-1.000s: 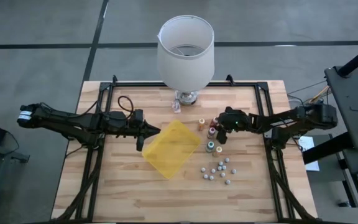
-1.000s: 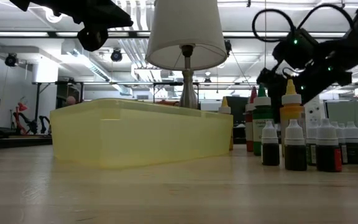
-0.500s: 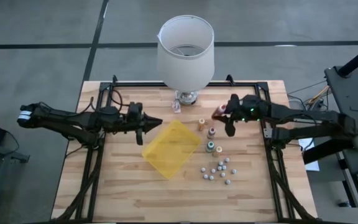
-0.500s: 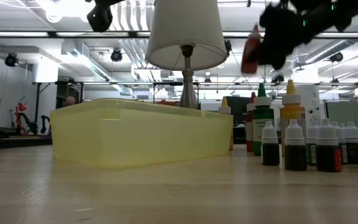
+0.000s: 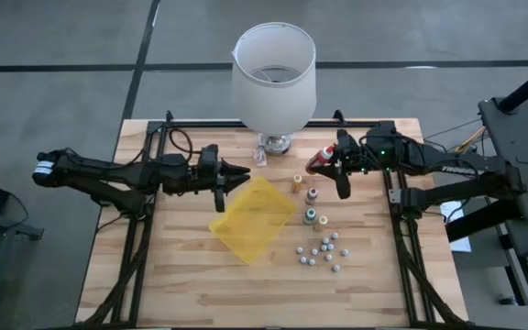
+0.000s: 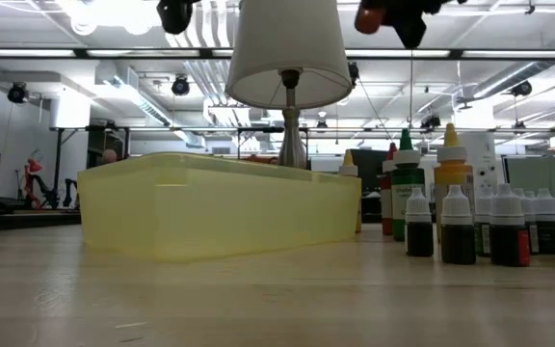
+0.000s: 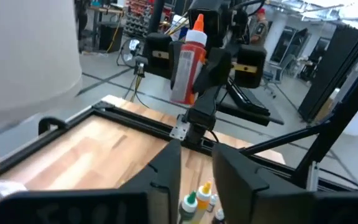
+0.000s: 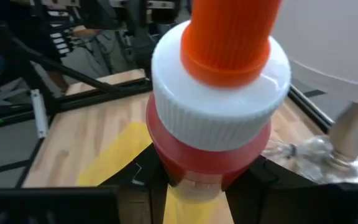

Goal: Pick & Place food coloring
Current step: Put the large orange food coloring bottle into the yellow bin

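Observation:
My right gripper is shut on a red food coloring bottle with a white collar and orange-red cap, high above the table near the lamp; the low view catches it at the top edge. Four more food coloring bottles stand upright on the wood between the yellow tray and the right arm. My left gripper hovers open above the tray's far-left corner, pointing toward the right arm. My right gripper pinches the red bottle's body, below the white collar, between its two fingers. The fingers come from the table's right side, one on either side of the bottle. The bottle is lifted clear, cap up and slightly tilted.
A white-shaded lamp stands at the far edge, close to the held bottle. A cluster of small white-capped dark bottles sits nearer the front, right of the tray. Black frame rails run along the table's sides.
My right gripper rose from the group of bottles with the red bottle between its fingers, lifting it clear of the table and carrying it toward the far edge and a little left. My left gripper rose and moved right, toward the far edge.

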Action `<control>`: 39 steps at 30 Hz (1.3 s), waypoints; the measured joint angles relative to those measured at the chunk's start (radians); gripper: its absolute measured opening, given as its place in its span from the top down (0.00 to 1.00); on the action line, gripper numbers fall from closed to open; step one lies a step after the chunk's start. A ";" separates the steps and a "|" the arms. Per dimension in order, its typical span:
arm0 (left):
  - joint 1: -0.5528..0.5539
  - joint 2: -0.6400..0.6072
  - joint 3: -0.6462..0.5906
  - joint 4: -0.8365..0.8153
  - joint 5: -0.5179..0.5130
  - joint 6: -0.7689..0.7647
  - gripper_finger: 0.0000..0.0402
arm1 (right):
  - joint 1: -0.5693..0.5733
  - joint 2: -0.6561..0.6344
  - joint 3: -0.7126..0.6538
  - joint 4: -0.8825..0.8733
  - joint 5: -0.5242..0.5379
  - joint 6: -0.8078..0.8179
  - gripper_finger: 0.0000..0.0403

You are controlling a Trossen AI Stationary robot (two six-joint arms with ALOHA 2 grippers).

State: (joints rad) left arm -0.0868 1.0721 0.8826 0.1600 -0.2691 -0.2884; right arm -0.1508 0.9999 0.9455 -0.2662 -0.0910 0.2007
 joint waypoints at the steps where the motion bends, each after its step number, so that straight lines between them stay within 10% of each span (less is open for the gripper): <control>1: 0.000 0.011 0.014 0.001 0.000 0.015 0.80 | 0.009 0.015 0.011 0.000 0.000 0.011 0.72; 21: 0.000 0.230 0.282 -0.002 0.069 0.141 0.62 | 0.162 0.384 0.294 -0.022 -0.026 0.028 0.71; 39: -0.002 0.274 0.308 -0.011 0.080 0.159 0.62 | 0.166 0.417 0.339 -0.022 -0.023 0.036 0.72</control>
State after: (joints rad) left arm -0.0887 1.3464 1.1908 0.1490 -0.1886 -0.1295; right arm 0.0154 1.4166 1.2846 -0.2886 -0.1139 0.2367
